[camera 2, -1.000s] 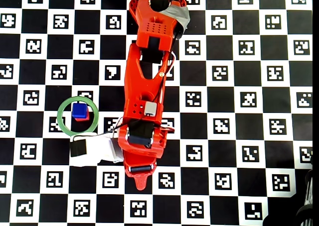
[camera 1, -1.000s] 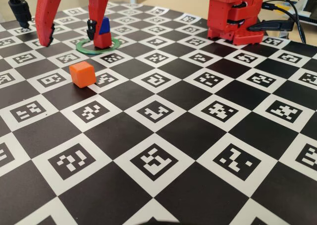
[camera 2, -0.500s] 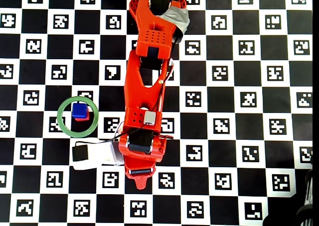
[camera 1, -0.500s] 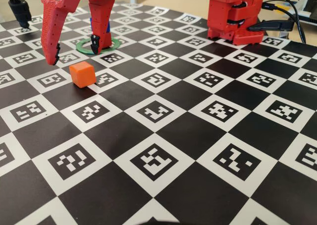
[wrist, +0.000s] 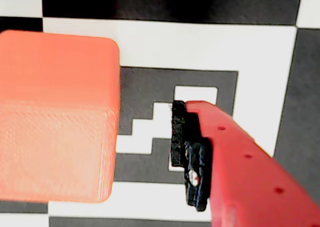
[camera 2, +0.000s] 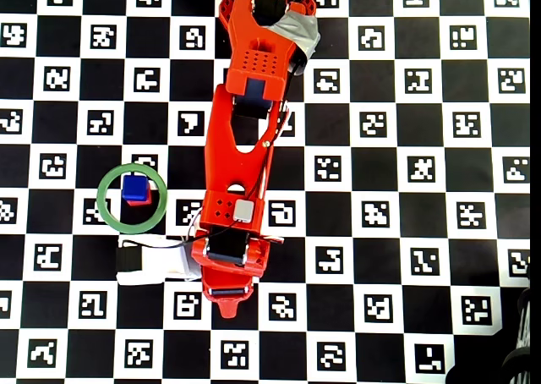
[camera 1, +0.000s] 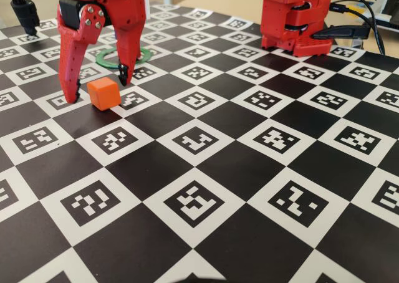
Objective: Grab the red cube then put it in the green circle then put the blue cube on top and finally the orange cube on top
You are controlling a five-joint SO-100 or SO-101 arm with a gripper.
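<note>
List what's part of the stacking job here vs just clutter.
Job: orange cube, gripper open astride it; blue cube on red cube, inside green circle.

Not job: marker board, cables, black stand.

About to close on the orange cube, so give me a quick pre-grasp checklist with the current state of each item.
1. Gripper open: ok, the fingers stand wide apart in the fixed view.
2. Orange cube between the fingers: ok, one fingertip on each side of it in the fixed view.
3. Fingers low enough: cannot tell for sure; the tips look near the board.
4. Cube free: ok, the wrist view shows a gap between the cube and the black pad.
5. Blue cube on the red cube inside the green circle: ok, though offset.
6. Stack clear of the arm: ok in the overhead view.
</note>
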